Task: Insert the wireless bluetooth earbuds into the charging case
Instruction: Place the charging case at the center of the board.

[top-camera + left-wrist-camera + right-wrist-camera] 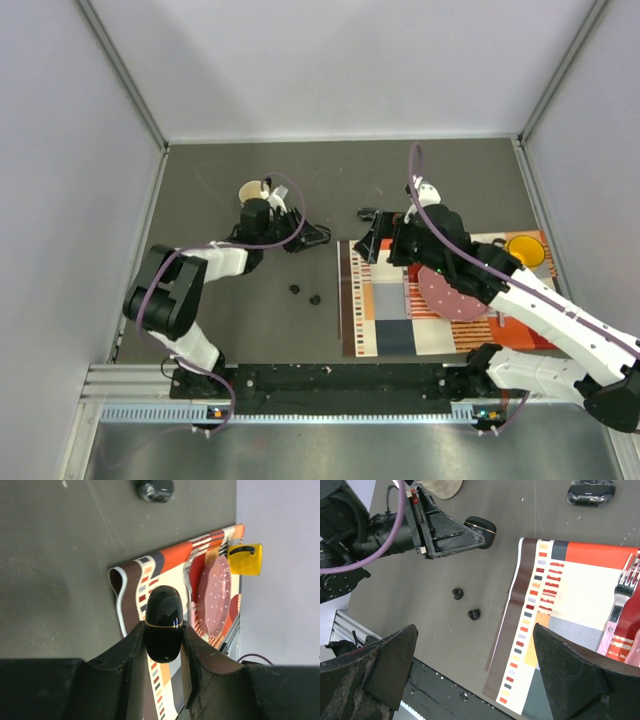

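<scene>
My left gripper [164, 626] is shut on a glossy black charging case [164, 605] with a thin gold seam, its lid closed, held just above the dark table. In the top view that gripper [316, 237] sits left of the placemat. Two tiny black earbuds [458, 594] [474, 614] lie loose on the table, in the top view [295, 290] [315, 299] nearer than the held case. My right gripper [475, 630] hangs open above the placemat's left edge, with nothing between its fingers. A second black case [590, 491] lies farther back on the table.
A striped placemat [385, 335] covers the right side and carries a pink plate [452, 292], a fork [625, 580] and a yellow mug [526, 250]. A cream mug [250, 190] stands behind the left wrist. Grey walls close in the table.
</scene>
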